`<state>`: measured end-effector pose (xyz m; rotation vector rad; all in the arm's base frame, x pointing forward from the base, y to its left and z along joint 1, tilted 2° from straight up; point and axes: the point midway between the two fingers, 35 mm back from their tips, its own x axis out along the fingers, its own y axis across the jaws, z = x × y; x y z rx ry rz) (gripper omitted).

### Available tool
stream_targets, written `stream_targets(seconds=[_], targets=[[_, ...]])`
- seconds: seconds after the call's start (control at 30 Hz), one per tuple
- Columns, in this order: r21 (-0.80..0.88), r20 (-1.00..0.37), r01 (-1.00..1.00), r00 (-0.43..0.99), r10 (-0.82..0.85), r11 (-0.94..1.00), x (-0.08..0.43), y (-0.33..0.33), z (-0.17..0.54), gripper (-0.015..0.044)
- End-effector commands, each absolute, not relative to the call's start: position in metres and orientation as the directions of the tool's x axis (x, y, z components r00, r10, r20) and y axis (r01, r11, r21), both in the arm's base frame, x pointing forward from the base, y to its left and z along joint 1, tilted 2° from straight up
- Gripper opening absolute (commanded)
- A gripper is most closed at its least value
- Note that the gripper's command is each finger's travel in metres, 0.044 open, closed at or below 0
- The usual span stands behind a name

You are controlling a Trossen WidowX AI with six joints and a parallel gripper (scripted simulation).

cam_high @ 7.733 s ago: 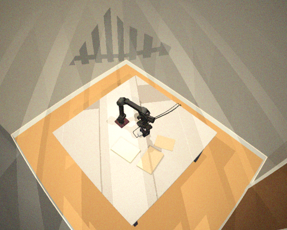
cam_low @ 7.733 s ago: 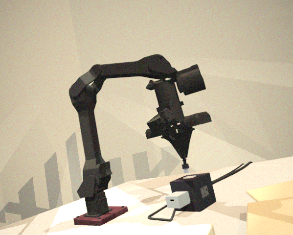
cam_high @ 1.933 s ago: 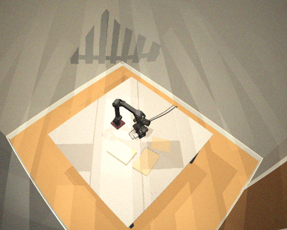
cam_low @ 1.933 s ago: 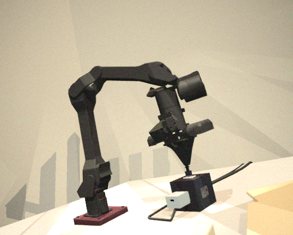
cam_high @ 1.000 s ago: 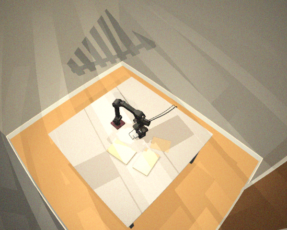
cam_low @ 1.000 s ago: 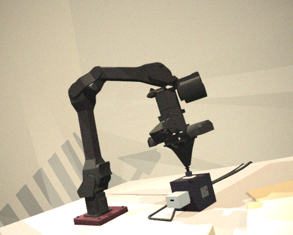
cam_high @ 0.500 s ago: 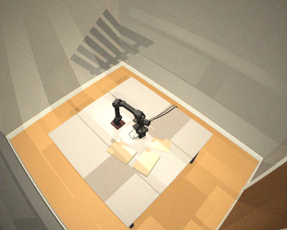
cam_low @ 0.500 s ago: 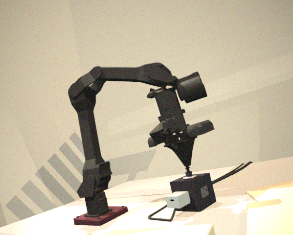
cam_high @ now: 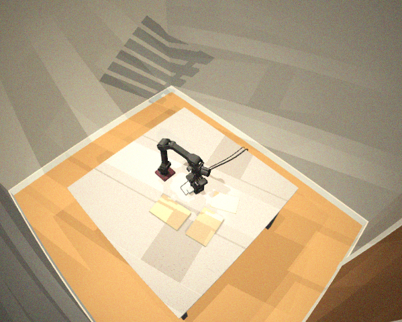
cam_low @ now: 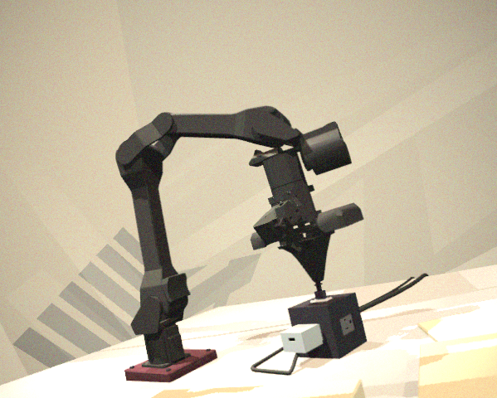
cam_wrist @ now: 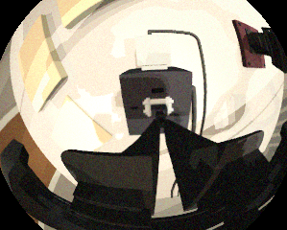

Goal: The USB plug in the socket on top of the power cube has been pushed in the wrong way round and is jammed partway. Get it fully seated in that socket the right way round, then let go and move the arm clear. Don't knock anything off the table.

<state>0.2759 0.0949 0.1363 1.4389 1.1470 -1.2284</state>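
USB plug (cam_low: 319, 292) stands upright in the socket on top of the power cube (cam_low: 330, 325), a small dark stub with part of its body showing above the pale socket plate; we judge it not yet fully seated. Whether it is now the right way round we cannot tell at this size

Gripper (cam_low: 318, 280) comes down from above, fingers drawn to a narrow point and clamped on the top of the plug. In the wrist view the fingertips meet just over the white socket surround on the cube's top face

Handling, as we judge it:
- plug is small, rigid and light; it will not flex, so any tilt goes straight into the socket walls
- short, smooth sides offer little purchase; it could slip or twist in the pinch under push
- best hold is across the flat sides, low on the exposed body, axis kept vertical
- seating wants a straight downward press, no sideways load

Cube looks heavier than the plug but sits free on the table (cam_low: 454, 299), with a white adapter (cam_low: 302, 337) on its side face and cables (cam_low: 394, 291) trailing behind; a skewed push could shift the whole cube
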Motion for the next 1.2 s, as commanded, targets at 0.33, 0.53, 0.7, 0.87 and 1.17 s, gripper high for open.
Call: stream_targets(seconds=[0.33,0.53,0.7,0.87,1.17], targets=[[0.059,-0.993,0.985,0.075,0.093,-0.164,0.2759,0.0947,0.1342,0.0000],[0.061,-0.992,0.984,0.078,0.094,-0.169,0.2759,0.0950,0.1362,0.0095],[0.061,-0.992,0.984,0.078,0.094,-0.169,0.2759,0.0950,0.1362,0.0095],[0.061,-0.992,0.984,0.078,0.094,-0.169,0.2759,0.0950,0.1362,0.0095],[0.061,-0.992,0.984,0.078,0.095,-0.169,0.2759,0.0950,0.1372,0.0095]])
